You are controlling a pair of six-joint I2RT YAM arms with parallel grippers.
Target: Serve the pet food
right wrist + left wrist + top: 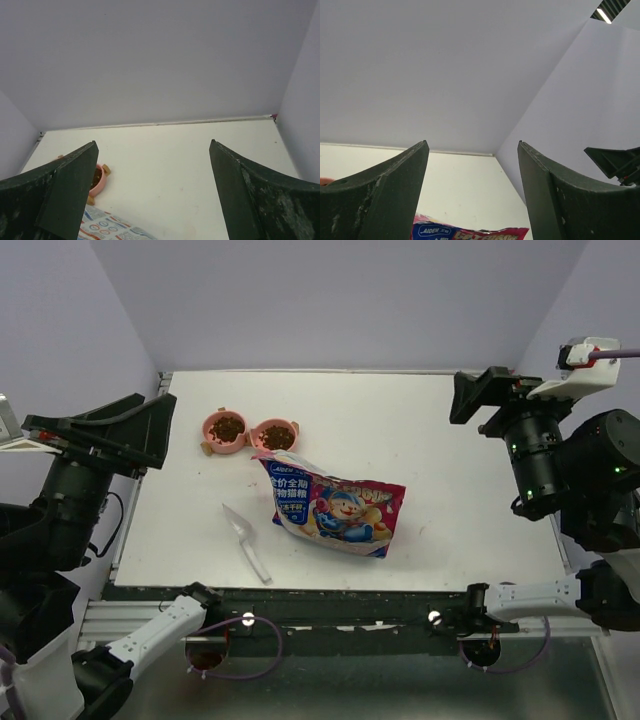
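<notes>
- White table [450, 490] spans mid-frame in the top view.
- Pink bag [335, 508] lies at centre.
- Left gripper [472, 145], right gripper [152, 142]: both released, grasping nothing.
- Clear scoop [247, 540] lies lower left of the bag.
- Pet food [227, 427] sits in two pink bowls [209, 430], upper left of the bag.

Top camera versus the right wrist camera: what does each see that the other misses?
Only the top view shows the clear scoop and two pink bowls of pet food side by side. Only the right wrist view looks out through the open right gripper. Both show the printed bag, one of those bowls and the white table.
</notes>
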